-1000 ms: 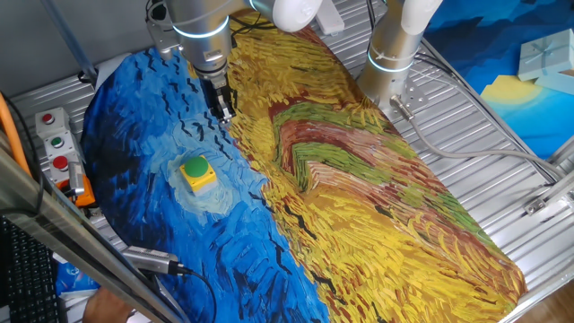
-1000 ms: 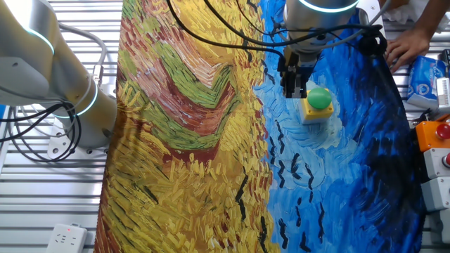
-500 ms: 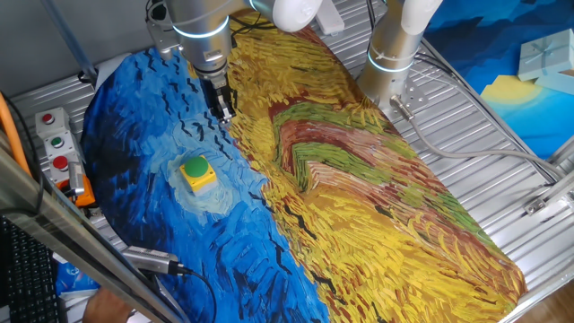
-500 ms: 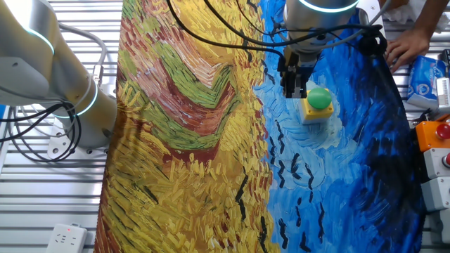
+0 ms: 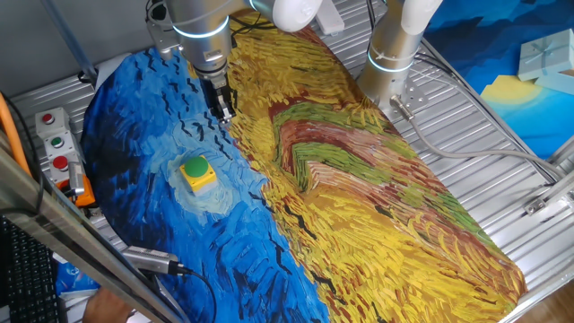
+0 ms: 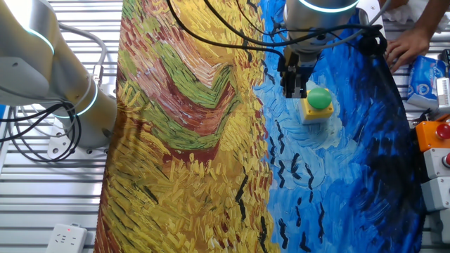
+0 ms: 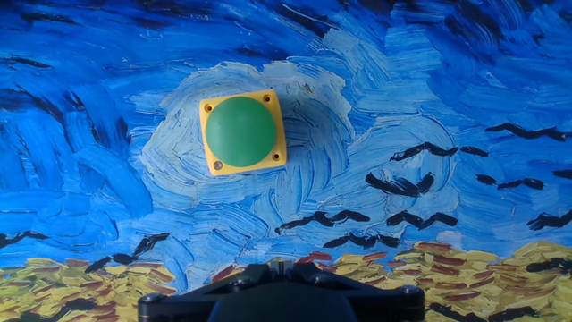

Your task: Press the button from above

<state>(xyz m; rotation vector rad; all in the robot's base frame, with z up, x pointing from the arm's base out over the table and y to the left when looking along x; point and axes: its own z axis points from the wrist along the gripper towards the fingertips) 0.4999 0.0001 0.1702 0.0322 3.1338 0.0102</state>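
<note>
I see green dome button (image 5: 196,169) on yellow box base, upright on blue part of painted cloth (image 5: 359,179) covering table. End effector (image 5: 220,109) hangs above cloth, off to one side of button, not touching it. Hand view puts button up and left of centre, so I judge not yet lined up overhead. No fingertip gap visible; fingers closed. Dome unpressed. Left to do: shift over dome, descend, press.
</note>
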